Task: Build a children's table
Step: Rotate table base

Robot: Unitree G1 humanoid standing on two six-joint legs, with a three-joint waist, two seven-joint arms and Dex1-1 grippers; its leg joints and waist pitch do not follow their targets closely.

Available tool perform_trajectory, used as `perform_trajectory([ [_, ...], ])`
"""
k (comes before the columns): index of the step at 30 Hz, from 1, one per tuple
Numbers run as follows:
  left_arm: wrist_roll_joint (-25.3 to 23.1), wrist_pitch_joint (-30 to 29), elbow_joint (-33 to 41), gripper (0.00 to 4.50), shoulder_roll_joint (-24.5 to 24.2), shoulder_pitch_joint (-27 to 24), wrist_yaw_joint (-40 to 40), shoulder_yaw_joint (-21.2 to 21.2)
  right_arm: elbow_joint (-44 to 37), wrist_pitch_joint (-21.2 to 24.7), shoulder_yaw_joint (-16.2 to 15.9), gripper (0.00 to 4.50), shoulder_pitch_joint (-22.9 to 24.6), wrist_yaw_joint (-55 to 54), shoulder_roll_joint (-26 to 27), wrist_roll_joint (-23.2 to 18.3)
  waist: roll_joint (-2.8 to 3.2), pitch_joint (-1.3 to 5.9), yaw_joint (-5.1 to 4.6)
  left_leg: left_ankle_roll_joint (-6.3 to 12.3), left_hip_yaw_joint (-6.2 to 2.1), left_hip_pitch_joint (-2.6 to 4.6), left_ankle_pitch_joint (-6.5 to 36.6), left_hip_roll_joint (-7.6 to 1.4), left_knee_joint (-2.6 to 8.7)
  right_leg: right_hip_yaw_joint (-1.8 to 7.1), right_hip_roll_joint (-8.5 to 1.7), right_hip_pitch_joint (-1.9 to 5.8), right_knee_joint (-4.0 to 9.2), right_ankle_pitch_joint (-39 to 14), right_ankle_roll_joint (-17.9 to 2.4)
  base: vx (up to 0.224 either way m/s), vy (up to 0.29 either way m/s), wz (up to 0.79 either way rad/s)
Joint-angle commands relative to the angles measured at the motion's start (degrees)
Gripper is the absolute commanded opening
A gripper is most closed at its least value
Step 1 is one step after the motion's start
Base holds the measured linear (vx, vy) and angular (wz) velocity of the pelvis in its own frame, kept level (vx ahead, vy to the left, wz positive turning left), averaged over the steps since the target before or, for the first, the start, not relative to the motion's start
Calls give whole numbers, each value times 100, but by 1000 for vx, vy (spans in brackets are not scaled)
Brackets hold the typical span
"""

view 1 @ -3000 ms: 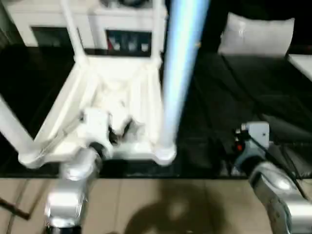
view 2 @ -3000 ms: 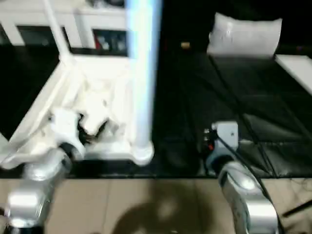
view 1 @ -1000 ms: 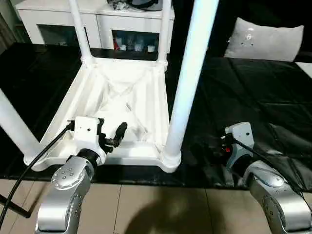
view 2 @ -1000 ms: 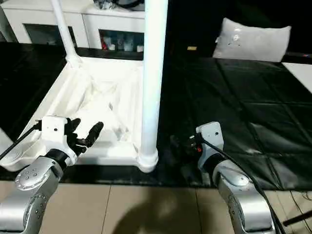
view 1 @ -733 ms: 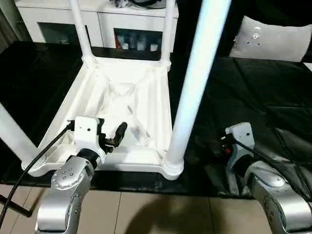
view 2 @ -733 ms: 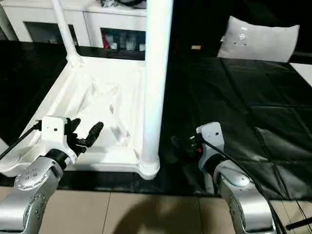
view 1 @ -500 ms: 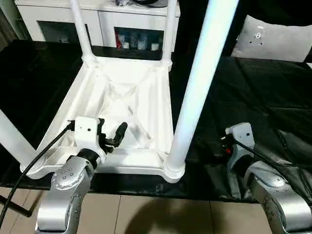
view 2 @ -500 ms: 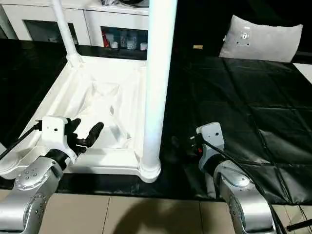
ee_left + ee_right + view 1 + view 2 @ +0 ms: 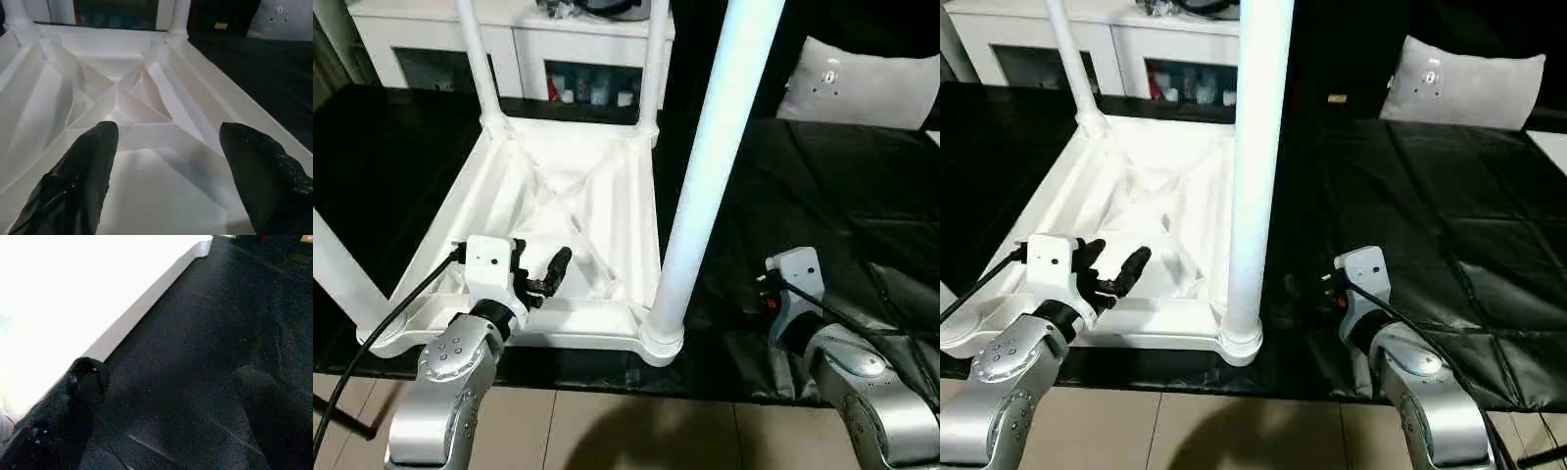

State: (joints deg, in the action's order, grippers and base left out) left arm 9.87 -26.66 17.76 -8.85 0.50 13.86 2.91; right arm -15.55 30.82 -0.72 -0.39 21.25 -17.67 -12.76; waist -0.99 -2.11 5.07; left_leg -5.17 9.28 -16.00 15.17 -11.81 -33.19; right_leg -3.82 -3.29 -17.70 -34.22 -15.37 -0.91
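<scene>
Above the ribbed underside, the left gripper [image 9: 164, 147] hangs spread and empty; the right gripper [image 9: 166, 396] (also wide apart) hovers over the black-covered work table [image 9: 822, 196], beside the upturned children's table [image 9: 558, 196].

So the whole view has shifted, meaning the head camera moved. The black table's front edge [image 9: 724, 377] sits lower in frame than three seconds ago, with less floor [image 9: 636, 431] under it. The pillow [image 9: 862, 83] and the far legs [image 9: 475, 59] have slid a bit to the right. The near leg [image 9: 705, 176] now slants a bit more to the right toward the top. Its socket [image 9: 661, 343] is lower too. Measured against that socket, both grippers sit more to the left than three seconds back. The left gripper [image 9: 166, 129] is farther from it, and the right gripper [image 9: 168, 372] is closer.
</scene>
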Motion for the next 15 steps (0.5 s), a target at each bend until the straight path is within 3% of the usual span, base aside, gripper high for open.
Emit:
perform_trajectory([
  [1, 29, -85, 76, 371, -38, -31, 47, -62, -56, 91, -75, 450, -30, 26, -87, 47, 36, 295, 2, 687, 57, -85, 258, 17, 354, 223, -227, 381, 320, -276, -1407, 0, 0, 0],
  [2, 38, -87, 77, 371, -45, -32, 45, -67, -62, 114, -81, 450, -31, 24, -98, 55, 58, 320, 54, 1146, -35, -354, -88, 148, 277, 106, -334, 554, 391, -156, -1186, 0, 0, 0],
  [3, 46, -89, 77, 371, -51, -34, 43, -71, -66, 125, -84, 450, -32, 22, -104, 60, 36, 320, 30, 1334, -71, -364, -199, 156, 246, 77, -352, 542, 407, -186, -1127, 0, 0, 0],
  [4, 50, -90, 78, 371, -55, -35, 42, -74, -65, 120, -85, 450, -32, 24, -105, 63, 89, 322, 30, 1594, -141, -424, -455, 160, 188, -29, -377, 571, 443, -384, -1026, 5, 5, 29],
  [5, 52, -92, 80, 371, -54, -38, 43, -75, -62, 96, -87, 450, -33, 25, -107, 72, 102, 320, 15, 1732, -205, -437, -668, 156, 150, -114, -365, 571, 462, -536, -955, 15, 4, 31],
  [6, 54, -92, 81, 371, -52, -40, 44, -75, -61, 77, -75, 450, -28, 12, -88, 68, 190, 367, -33, 1537, -172, -129, -682, 27, 198, -69, -282, 390, 383, -578, -1023, 15, 4, 31],
  [7, 56, -91, 82, 371, -51, -42, 44, -75, -60, 66, -62, 450, -22, 1, -70, 61, 154, 354, -64, 1541, -283, -74, -1022, -77, 231, -130, -182, 334, 257, -282, -1089, 54, -7, 16],
  [8, 56, -91, 82, 371, -51, -42, 44, -75, -60, 66, -62, 450, -22, 1, -70, 61, 119, 346, -112, 1625, -317, 66, -1145, -108, 224, -140, -167, 228, 170, -18, -1137, 60, -26, 0],
  [9, 56, -92, 81, 371, -52, -43, 45, -76, -59, 69, -67, 450, -25, 11, -77, 65, 96, 327, -88, 1828, -314, 37, -1106, -80, 216, -116, -207, 213, 193, -24, -1182, 60, -26, 0],
  [10, 53, -94, 78, 371, -49, -38, 41, -78, -52, 74, -66, 450, -32, 21, -87, 63, 44, 327, -19, 1805, -181, -107, -943, 66, 171, -30, -286, 359, 273, -69, -1302, 0, 0, 0],
  [11, 52, -96, 76, 371, -46, -34, 38, -81, -47, 81, -68, 450, -39, 27, -98, 57, 28, 327, 25, 1652, -126, -275, -796, 128, 158, 28, -327, 498, 338, -311, -1303, 0, 0, 0],
  [12, 58, -95, 74, 371, -51, -30, 27, -87, -44, 87, -72, 450, -45, 32, -111, 51, 37, 333, 45, 1562, -116, -314, -756, 142, 153, 43, -336, 536, 360, -416, -1267, 0, 0, 0],
  [13, 58, -95, 74, 371, -51, -30, 27, -87, -44, 87, -72, 450, -45, 32, -111, 51, 55, 341, 51, 1420, -123, -304, -713, 129, 170, 39, -317, 529, 358, -478, -1205, 0, 0, 0],
  [15, 64, -93, 75, 371, -56, -32, 22, -91, -44, 89, -73, 450, -45, 33, -112, 48, 77, 351, 13, 1332, -168, -240, -796, 100, 201, -9, -246, 482, 308, -243, -1128, 0, 0, 0],
])
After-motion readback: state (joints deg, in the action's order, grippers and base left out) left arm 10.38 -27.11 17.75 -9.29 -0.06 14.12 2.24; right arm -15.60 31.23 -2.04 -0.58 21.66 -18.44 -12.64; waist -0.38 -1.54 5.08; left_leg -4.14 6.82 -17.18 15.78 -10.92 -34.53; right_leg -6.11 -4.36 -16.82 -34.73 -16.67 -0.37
